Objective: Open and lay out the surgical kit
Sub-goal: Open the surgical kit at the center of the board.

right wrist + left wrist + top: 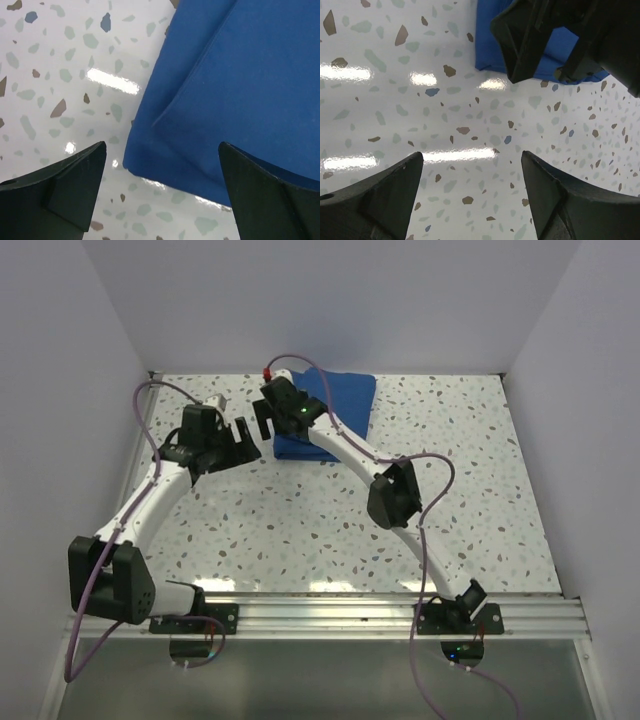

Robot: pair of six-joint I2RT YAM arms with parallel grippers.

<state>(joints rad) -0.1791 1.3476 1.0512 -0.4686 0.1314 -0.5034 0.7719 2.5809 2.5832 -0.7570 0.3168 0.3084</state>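
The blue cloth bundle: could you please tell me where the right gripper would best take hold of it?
Probably the top flap's corner on the blue cloth bundle, coming from its left edge in the overhead view: the fold line ends there in a raised lip, and the open right gripper hangs over it.

Lab cell: white walls (330,300), terrazzo tabletop (480,470)

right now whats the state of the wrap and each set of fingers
blue wrap, folded shut, lying flat on the table, not gripped
left fingers, open, empty, over bare table beside the wrap
right fingers, open, empty, over a corner of the wrap
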